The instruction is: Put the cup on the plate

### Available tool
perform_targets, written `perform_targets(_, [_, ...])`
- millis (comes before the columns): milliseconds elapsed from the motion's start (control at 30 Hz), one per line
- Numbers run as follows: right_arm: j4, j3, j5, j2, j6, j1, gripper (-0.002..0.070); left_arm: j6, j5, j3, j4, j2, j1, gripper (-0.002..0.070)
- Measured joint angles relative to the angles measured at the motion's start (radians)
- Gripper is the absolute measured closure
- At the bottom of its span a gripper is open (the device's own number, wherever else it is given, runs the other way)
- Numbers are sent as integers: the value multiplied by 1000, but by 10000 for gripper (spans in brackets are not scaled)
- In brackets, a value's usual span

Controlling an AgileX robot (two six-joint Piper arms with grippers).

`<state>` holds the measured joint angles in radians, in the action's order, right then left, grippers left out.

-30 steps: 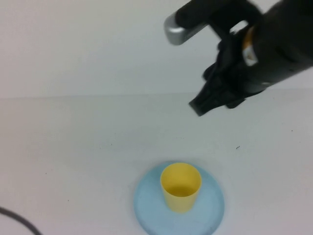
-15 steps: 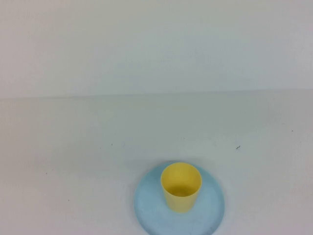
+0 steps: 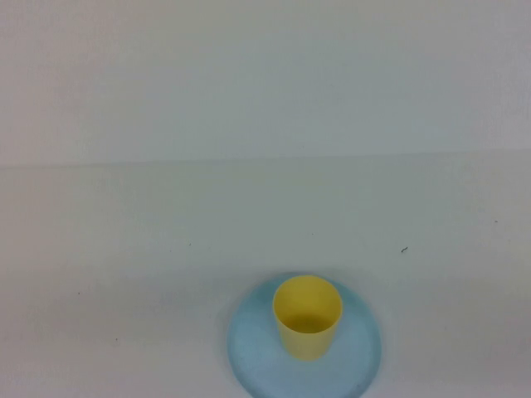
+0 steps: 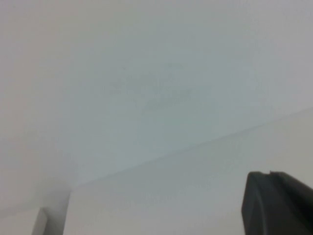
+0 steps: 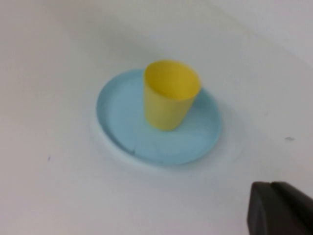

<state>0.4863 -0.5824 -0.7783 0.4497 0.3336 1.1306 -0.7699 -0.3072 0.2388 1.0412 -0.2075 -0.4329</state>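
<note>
- The yellow plastic cup [image 3: 307,317] stands upright and open side up on the light blue plate [image 3: 253,348], a little toward the plate's far side, with rim showing all round it. By how things lie, the task looks done.
- The cup looks light, stiff and smooth-walled, so probably slippery; it has no handle and narrows toward the base. If it had to be lifted again, I would pinch across the wall just below the lip, where it is widest.
- The plate seems shallow and light too, so a nudge to the cup might slide both.
- The white bench [image 3: 124,249] carries nothing else near the plate, apart from a few tiny dark specks [image 3: 404,249] well right of it; nothing blocks access.
- The right claw [image 5: 281,208] shows only as a dark corner in its wrist view, apart from the plate; its fingers are pressed together.
- The left claw [image 4: 276,200] is likewise a dark corner facing bare bench and wall; its fingers are pressed together too.
</note>
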Motion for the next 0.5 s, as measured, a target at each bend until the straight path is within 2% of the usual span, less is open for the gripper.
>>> perform_targets(200, [-7, 250, 190, -86, 19, 2, 674, -17, 5, -3, -46, 0, 0, 675])
perform_targets(500, [-11, 264, 208, -102, 25, 2, 675, -46, 1, -3, -36, 0, 0, 675])
